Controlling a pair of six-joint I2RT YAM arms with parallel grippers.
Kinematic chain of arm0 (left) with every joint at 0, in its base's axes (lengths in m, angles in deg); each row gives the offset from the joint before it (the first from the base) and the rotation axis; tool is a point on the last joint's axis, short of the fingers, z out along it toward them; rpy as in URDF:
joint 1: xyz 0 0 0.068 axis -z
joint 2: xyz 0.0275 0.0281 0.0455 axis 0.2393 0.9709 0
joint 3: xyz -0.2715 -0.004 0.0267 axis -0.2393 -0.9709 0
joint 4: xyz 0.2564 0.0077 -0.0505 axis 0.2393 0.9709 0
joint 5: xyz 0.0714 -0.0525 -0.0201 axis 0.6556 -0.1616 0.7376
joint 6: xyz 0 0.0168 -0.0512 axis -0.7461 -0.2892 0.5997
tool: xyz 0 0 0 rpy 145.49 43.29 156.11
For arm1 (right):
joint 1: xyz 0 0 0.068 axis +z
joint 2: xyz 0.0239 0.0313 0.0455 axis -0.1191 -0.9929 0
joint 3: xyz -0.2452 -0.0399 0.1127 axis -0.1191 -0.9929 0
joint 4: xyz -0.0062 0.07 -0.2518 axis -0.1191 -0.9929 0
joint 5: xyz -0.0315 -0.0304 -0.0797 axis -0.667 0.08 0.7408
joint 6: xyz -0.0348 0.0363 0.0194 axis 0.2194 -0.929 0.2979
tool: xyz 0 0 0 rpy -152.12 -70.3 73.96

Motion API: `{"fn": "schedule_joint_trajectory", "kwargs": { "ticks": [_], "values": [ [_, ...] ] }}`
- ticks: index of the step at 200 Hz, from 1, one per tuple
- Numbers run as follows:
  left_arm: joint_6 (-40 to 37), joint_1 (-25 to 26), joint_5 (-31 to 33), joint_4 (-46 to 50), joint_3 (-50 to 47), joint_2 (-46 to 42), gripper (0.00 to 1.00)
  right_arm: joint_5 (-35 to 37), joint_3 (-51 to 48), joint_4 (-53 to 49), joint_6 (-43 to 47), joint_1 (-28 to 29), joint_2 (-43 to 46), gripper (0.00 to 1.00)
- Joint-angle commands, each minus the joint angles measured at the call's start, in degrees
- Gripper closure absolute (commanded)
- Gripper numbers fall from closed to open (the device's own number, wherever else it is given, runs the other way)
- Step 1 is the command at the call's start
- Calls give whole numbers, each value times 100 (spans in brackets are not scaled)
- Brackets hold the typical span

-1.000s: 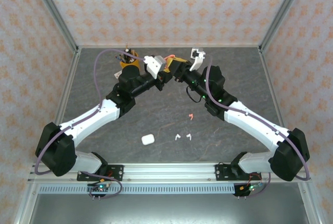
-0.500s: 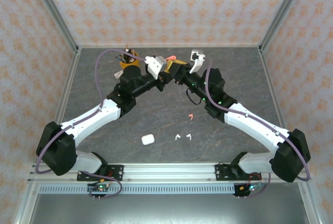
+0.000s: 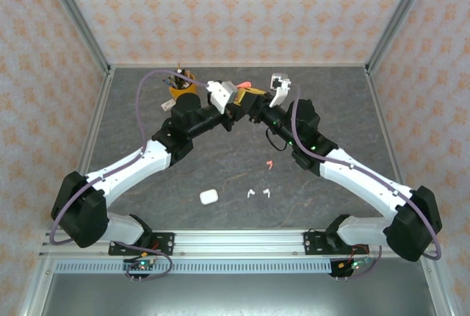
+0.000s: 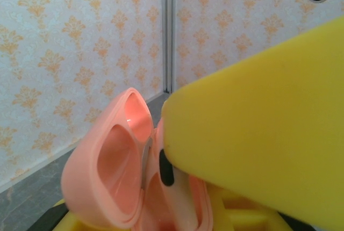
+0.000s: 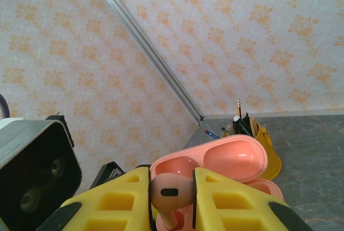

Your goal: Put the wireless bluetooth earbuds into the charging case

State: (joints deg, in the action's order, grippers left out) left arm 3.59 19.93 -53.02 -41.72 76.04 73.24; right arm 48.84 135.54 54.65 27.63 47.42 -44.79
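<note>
At the back left of the grey table a yellow pencil cup is standing, and nearer the front a closed white case is lying flat. Above the back of the table the left gripper is clamping the pink charging case by its body and holding it up in the air, lid swung open to one side. Meeting it from the right, the right gripper is pinching a pink earbud between its yellow pads, head poking out and stem pointing down, right at the case's mouth. Whether it is already touching the well I cannot tell. The bud is looking tiny, light, hard and glossy, so it is likely to be slipping or twisting under a loose pinch. Holding it by the sides of the head is leaving the stem free to go in first, and the case is best gripped on the body, not the floppy lid. Further right on the table, two white earbuds are lying just beside each other, with a loose pink earbud lying near them, farther from the arm bases.
</note>
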Motion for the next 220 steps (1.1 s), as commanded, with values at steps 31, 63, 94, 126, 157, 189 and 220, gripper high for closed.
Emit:
{"fn": "schedule_joint_trajectory", "kwargs": {
  "ticks": [31, 63, 94, 126, 157, 189, 220],
  "values": [
    [-466, 113, -262, -718, 175, -237, 100, -221, -259, -894, 242, 108, 192, 79],
    [-676, 155, -307, -609, 111, -302, 100, -209, -217, -1031, 322, 108, 195, 79],
    [-753, 160, -350, -542, 79, -402, 100, -218, -208, -1128, 380, 100, 418, 80],
    [-786, 153, -446, -525, 44, -504, 100, -141, -260, -1173, 405, 91, 528, 81],
    [-753, 155, -543, -568, 19, -591, 100, -108, -278, -1184, 386, 58, 574, 82],
    [-743, 172, -641, -505, 38, -666, 100, -55, -269, -1114, 302, 22, 584, 82],
    [-785, 208, -658, -386, 25, -692, 100, -99, -217, -941, 161, -15, 547, 82]
  ]
}}
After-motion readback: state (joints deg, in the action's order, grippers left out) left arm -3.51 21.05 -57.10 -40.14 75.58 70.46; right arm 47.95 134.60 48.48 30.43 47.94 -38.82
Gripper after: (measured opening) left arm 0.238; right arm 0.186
